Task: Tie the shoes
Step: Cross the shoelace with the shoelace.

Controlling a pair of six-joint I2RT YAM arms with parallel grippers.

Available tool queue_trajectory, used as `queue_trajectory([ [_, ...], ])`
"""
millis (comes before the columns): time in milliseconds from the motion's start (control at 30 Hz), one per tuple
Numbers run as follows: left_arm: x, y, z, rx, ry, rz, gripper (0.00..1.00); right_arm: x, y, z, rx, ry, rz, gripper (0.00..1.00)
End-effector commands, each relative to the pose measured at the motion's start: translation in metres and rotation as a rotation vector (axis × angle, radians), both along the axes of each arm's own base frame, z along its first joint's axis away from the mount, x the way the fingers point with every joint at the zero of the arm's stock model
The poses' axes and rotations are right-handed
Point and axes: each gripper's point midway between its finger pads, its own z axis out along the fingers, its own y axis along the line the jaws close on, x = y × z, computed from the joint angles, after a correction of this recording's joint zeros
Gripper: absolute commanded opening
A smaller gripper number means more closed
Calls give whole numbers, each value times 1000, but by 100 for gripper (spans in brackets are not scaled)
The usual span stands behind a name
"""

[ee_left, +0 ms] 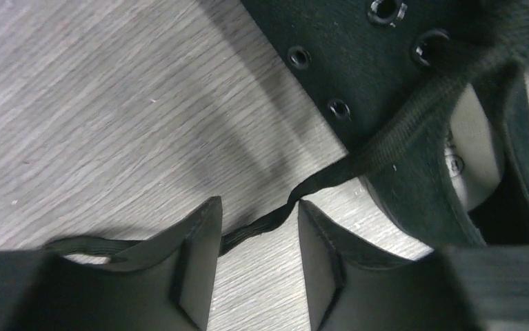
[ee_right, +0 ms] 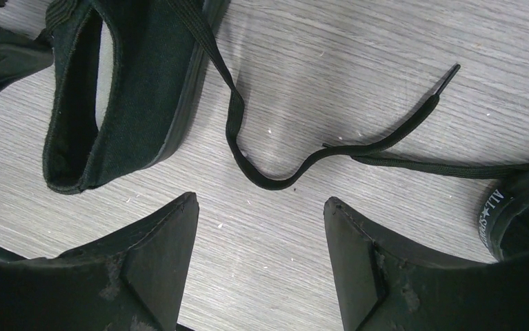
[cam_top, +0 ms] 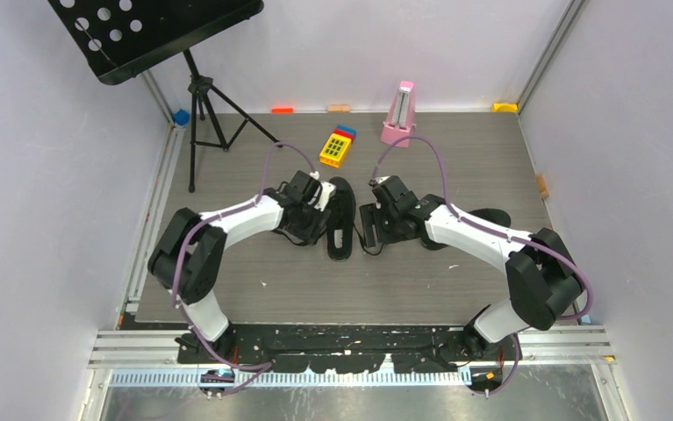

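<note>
- Table [cam_top: 227, 298]: grey wood-grain surface carrying all items noted.
- Shoe [cam_top: 341, 219]: black canvas, lying about mid-table, lengthwise from far edge to near edge, between the two tools. Its eyelets and light grey insole show in the left wrist view.
- Second shoe [cam_top: 490, 214]: black, near the right edge of the table, largely hidden behind the right arm. Its heel label shows at the right margin of the right wrist view.
- Left tool [ee_left: 258, 210]: low over the table just left of the shoe, fingers [ee_left: 199, 262] spread. The left lace [ee_left: 385, 131] runs from the shoe's eyelet side down through the gap and on under the tool. It is thinner than the gap and not pinched.
- Right tool [ee_right: 261, 200]: just right of the shoe, fingers spread wide, holding nothing. Only bare table lies between the tips.
- Right lace [ee_right: 247, 162]: leaves the shoe, curves on the table just ahead of the right tool and ends in a free tip further out.
- Thin lace [ee_right: 454, 167]: lies flat on the table, running toward the second shoe.
- Far side of the table: black music stand [cam_top: 196, 96] at the far left corner, pink metronome [cam_top: 400, 114] and yellow block toy [cam_top: 336, 149] near the far edge.
</note>
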Motion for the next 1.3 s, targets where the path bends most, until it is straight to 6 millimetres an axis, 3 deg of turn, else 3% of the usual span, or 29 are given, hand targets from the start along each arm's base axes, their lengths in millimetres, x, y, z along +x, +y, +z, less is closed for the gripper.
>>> queue_trajectory([
  [0,-6,-6,-7,11,90,-28,37,3,3,10,25,-34,0,71],
  [133,-8,-6,-3,-9,75,-16,3,3,3,9,28,-37,-7,70],
  [167,-8,-7,0,-22,61,-13,0,3,4,11,31,-40,-8,70],
  [333,3,-6,26,-84,-56,45,0,10,6,25,43,-69,-8,67],
  [500,21,-15,65,-287,-194,122,0,23,14,46,70,-124,-5,63],
  [733,45,-34,99,-546,-284,125,0,50,55,83,238,-188,37,59],
  [1033,64,-57,117,-753,-321,79,0,80,109,112,561,-132,-27,59],
  [1267,61,-61,112,-769,-308,57,0,93,119,110,612,-102,-99,53],
])
